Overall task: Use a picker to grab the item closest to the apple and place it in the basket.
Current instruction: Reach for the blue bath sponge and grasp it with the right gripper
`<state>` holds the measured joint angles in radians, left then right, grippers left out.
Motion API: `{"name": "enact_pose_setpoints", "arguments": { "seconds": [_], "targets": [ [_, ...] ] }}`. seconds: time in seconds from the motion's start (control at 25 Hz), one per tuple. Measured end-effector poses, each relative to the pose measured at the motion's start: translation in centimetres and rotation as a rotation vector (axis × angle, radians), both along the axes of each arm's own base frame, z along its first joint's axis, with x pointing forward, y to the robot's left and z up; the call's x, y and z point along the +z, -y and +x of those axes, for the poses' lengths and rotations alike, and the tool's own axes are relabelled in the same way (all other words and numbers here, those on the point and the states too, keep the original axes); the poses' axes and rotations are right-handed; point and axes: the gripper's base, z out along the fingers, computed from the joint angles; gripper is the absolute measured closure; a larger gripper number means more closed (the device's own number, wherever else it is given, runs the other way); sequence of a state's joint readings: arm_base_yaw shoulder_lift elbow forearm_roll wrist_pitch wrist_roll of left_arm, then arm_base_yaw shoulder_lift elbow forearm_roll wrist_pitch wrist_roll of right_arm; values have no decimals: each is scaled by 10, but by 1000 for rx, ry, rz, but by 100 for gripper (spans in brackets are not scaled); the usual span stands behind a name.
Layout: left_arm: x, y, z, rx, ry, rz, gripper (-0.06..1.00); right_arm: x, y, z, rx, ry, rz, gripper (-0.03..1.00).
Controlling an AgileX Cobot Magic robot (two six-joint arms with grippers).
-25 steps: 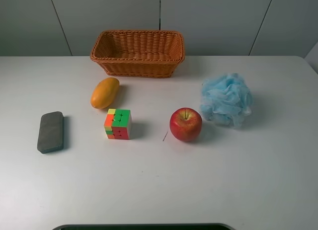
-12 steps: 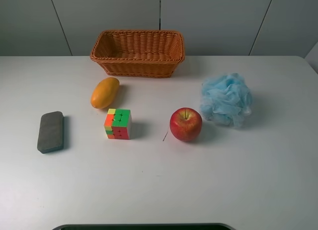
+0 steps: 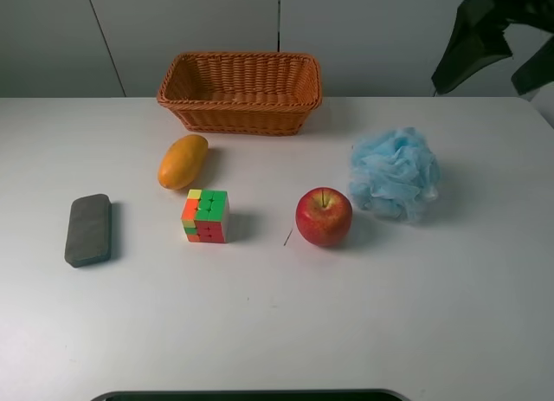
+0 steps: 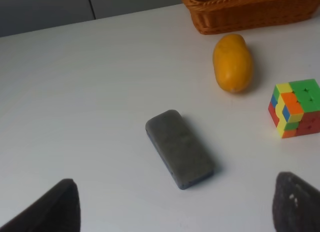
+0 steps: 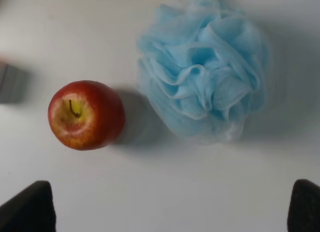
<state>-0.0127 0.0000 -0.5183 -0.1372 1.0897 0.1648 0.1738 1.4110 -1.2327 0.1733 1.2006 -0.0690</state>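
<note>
Hovering high over the blue loofah [image 5: 205, 66], right arm [image 3: 476, 33] holds jaws wide apart.

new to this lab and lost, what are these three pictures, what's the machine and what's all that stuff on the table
This is a robot with two arms, each ending in an end effector, a two-fingered claw. The wide picture comes from a camera mounted high, looking down on a white table. On it are a basket, a mango, a cube, a grey block, an apple and a blue puff, which lies closest to the apple. The dark shape at the top right is the right arm.

The other two pictures come from cameras on the wrists. One looks at the block, mango and cube; the two dark tips are the left end effector, open. The other looks down on the apple and puff, with the right end effector also open. Neither holds anything.
</note>
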Motion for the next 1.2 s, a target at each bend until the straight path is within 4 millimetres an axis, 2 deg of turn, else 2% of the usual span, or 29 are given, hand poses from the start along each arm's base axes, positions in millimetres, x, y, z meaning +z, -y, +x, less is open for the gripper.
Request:
{"name": "enact_pose_setpoints", "arguments": {
  "seconds": [0.2, 0.48, 0.72, 0.92, 1.08, 1.2],
  "targets": [
    [0, 0, 0, 0, 0, 0, 21, -47, -8, 42, -5, -137, -20, 27],
    [0, 0, 0, 0, 0, 0, 21, -110, -15, 80, -38, -219, -43, 27],
    [0, 0, 0, 0, 0, 0, 21, -159, -15, 100, -48, -232, -78, 27],
    [0, 0, 0, 0, 0, 0, 21, -195, -16, 109, -60, -260, -89, 27],
    [0, 0, 0, 0, -2, 0, 21, -216, -16, 111, -64, -288, -97, 27],
    [0, 0, 0, 0, -2, 0, 21, -222, -16, 111, -64, -302, -100, 27]
  ]
}}
